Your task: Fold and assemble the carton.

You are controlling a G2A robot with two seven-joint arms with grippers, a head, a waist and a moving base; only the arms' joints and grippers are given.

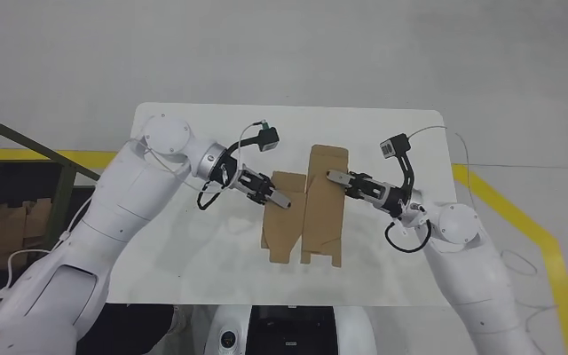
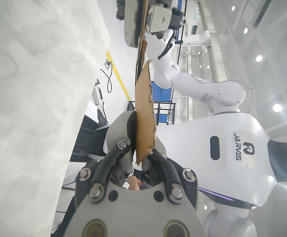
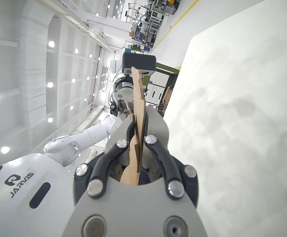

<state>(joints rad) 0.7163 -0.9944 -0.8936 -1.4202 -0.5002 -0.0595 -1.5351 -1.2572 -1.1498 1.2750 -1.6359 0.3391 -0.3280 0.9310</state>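
Observation:
A flat brown carton (image 1: 306, 209) hangs above the white table (image 1: 177, 257), held between both arms. My left gripper (image 1: 280, 201) is shut on the carton's left panel; the left wrist view sees that cardboard (image 2: 144, 112) edge-on between the fingers (image 2: 118, 132). My right gripper (image 1: 335, 177) is shut on the carton's right edge, and the right wrist view has the cardboard (image 3: 138, 112) clamped between its fingers (image 3: 154, 125). The other arm's gripper (image 2: 157, 20) also grips the sheet at its far end in the left wrist view.
The table's far half (image 1: 293, 124) is bare, and its rounded edge (image 3: 190, 42) shows in the right wrist view. Yellow floor tape (image 1: 497, 191) runs beside the table. Spare cardboard (image 1: 18, 222) stands in a green-framed rack at the left.

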